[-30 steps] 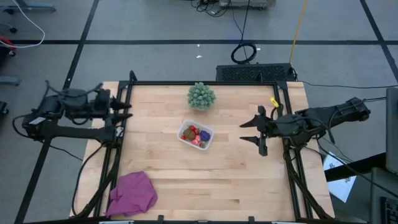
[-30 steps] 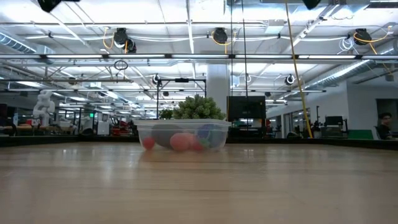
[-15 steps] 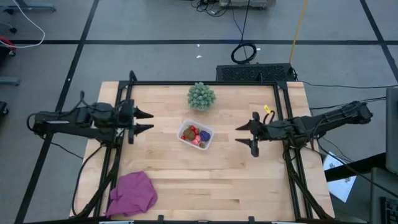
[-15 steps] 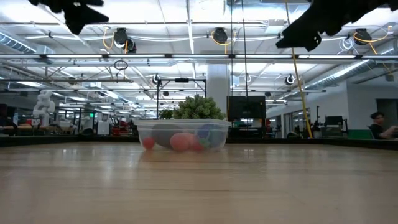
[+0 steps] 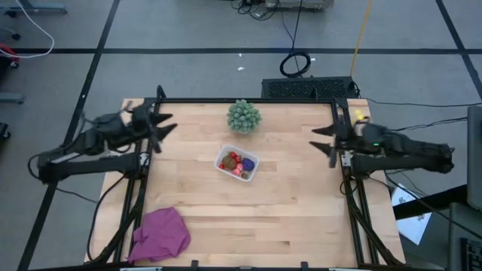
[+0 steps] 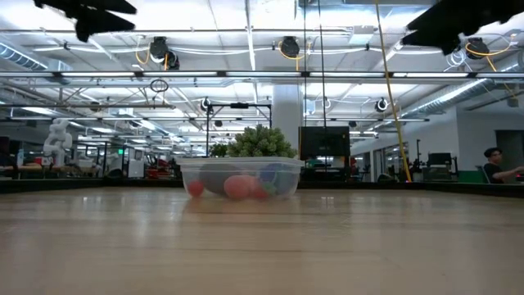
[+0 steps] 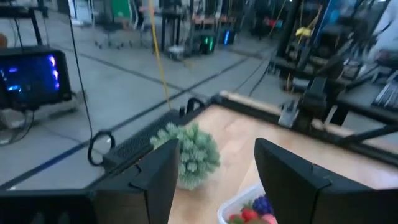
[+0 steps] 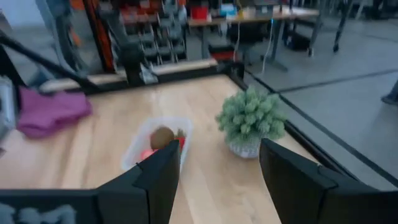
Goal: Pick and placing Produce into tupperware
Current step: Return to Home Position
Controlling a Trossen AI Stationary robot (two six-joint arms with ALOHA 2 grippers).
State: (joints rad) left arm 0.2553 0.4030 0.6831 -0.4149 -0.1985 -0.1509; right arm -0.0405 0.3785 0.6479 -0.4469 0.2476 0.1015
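The clear tupperware (image 5: 238,163) sits mid-table, and the produce (image 5: 239,161) lies inside it: red and pink pieces, one purple, one brown. It also shows in the low view (image 6: 240,176), left wrist view (image 7: 249,208) and right wrist view (image 8: 157,144). My left gripper (image 5: 163,125) hovers open above the table's left edge, well left of the container. My right gripper (image 5: 324,141) hovers open above the right edge, well right of it. Both are empty.
A pale-green spiky ball (image 5: 244,116) stands near the far edge, just behind the container. A magenta cloth (image 5: 160,234) lies at the near-left corner. Black frame rails (image 5: 340,143) run along the table's sides. Bare wood lies near and right of the container.
The left gripper swung out over the table toward the container, then pulled back toward the far-left corner, tipping. The right gripper moved slightly toward the container, then withdrew toward the right edge and a little farther back. The container and produce stayed still.
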